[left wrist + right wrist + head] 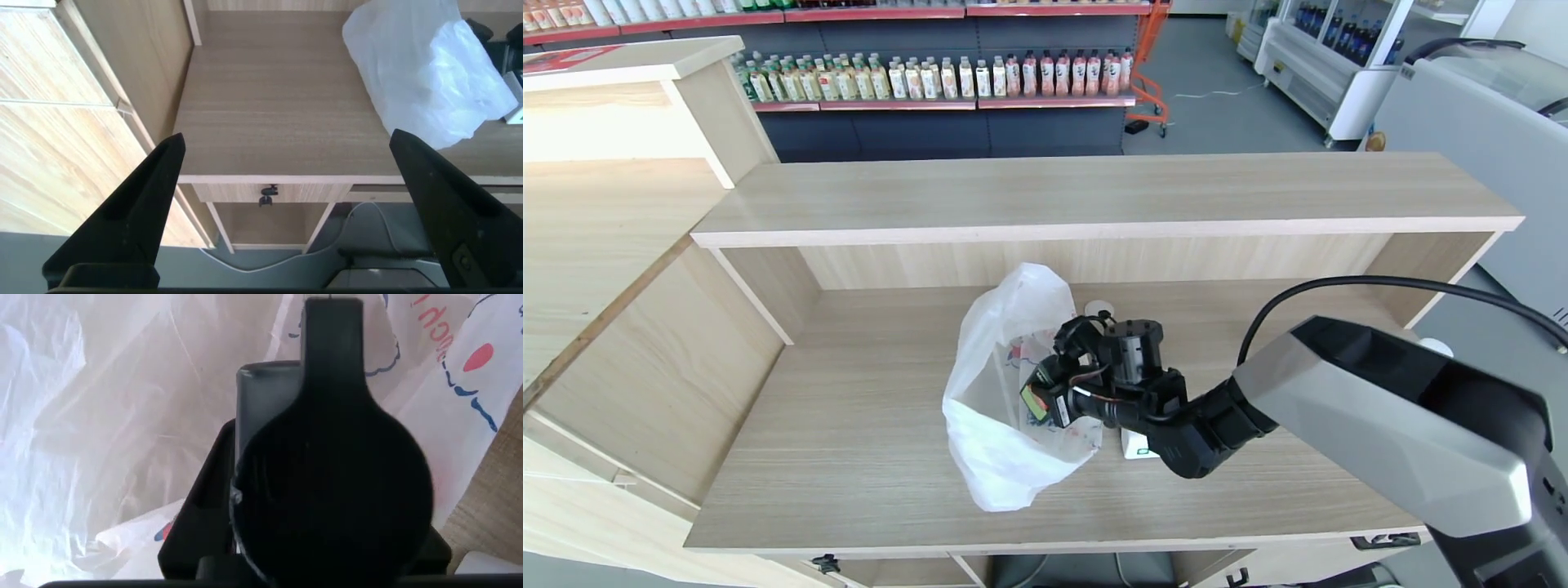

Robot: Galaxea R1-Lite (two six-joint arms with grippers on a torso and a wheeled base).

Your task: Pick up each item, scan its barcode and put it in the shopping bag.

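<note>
Left jaws hang wide apart above the tabletop's [270,122] near edge. Right jaws sit at the mouth of the white shopping bag [988,457]; their grip I cannot tell. Just beside the bag lies a white box [1135,446].

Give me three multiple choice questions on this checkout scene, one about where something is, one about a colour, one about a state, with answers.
1. Where does the thin crinkled plastic shopping bag lie? A. on the floor B. on the lower wooden counter surface C. on a store shelf
2. What colour is that bag? A. black B. white C. green
3. How is the left end effector? A. open, empty B. shut on a bottle C. shut on the bag
Answers: B, the bag rests on that surface; B, its film is white with small prints; A, its fingers stand apart with nothing between.
</note>
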